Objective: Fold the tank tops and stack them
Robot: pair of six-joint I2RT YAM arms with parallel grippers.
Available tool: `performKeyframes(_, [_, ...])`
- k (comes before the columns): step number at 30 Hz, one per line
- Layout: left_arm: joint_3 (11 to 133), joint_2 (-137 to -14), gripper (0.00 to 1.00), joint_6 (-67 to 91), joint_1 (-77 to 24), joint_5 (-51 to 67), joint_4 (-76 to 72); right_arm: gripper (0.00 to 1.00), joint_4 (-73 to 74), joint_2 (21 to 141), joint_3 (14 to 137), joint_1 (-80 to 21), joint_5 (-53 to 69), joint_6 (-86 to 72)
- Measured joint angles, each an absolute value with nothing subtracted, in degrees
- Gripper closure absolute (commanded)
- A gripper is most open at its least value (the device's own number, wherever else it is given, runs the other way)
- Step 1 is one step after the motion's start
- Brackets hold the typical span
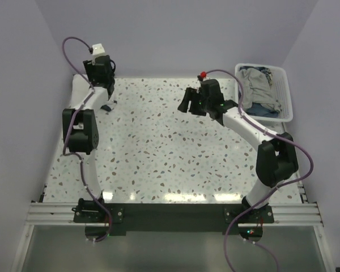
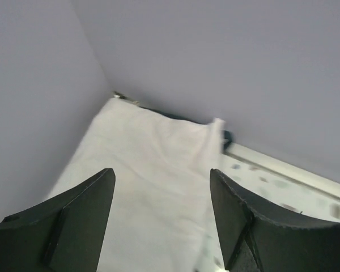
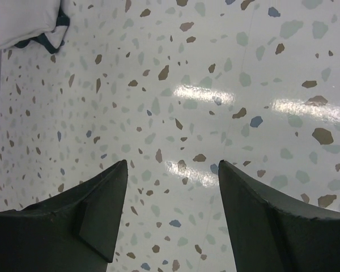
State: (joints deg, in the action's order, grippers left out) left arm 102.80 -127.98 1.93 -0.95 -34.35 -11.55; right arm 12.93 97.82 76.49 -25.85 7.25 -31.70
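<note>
White tank top (image 2: 153, 170) lies folded flat in the far left corner of the table (image 1: 158, 158), tight against where the two walls meet. One edge rumpled up into a small ridge on the side away from the corner; a strip of navy trim pokes out at that same edge. Seen from the right wrist it is a pale bundle (image 3: 22, 20) with dark trim curling out beneath it, well apart from that arm.

Left gripper (image 2: 161, 181) hangs directly over the folded top, fingers spread apart, nothing between them. The tips do not touch the cloth.

Grey tank top (image 1: 256, 85) sits crumpled in the white slatted basket (image 1: 288, 105) at the far right corner, heaped over a blue cloth (image 1: 266, 110).

Right gripper (image 3: 173, 170) is over bare speckled tabletop right of centre, between the folded top and the basket, fingers wide apart and holding nothing. Its arm reaches in from the near right base, elbow bent.
</note>
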Motion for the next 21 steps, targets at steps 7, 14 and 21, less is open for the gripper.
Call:
performKeyframes(7, [88.3,-106.2,0.17,19.6,-15.9,-21.3,-8.9,0.3,22.4,97.8,85.8,-20.9,1.8,-28.8])
performKeyframes(14, [71.7,-94.9,0.16,28.0,-35.5,-8.1,-5.3,0.29,30.5,99.5,96.4,-3.4,-7.7,-27.5])
performKeyframes(21, [58.7,-82.7,0.15,32.0,-39.7,2.3,3.4,0.35,32.1,114.9,109.6,2.8,-11.6,-27.4])
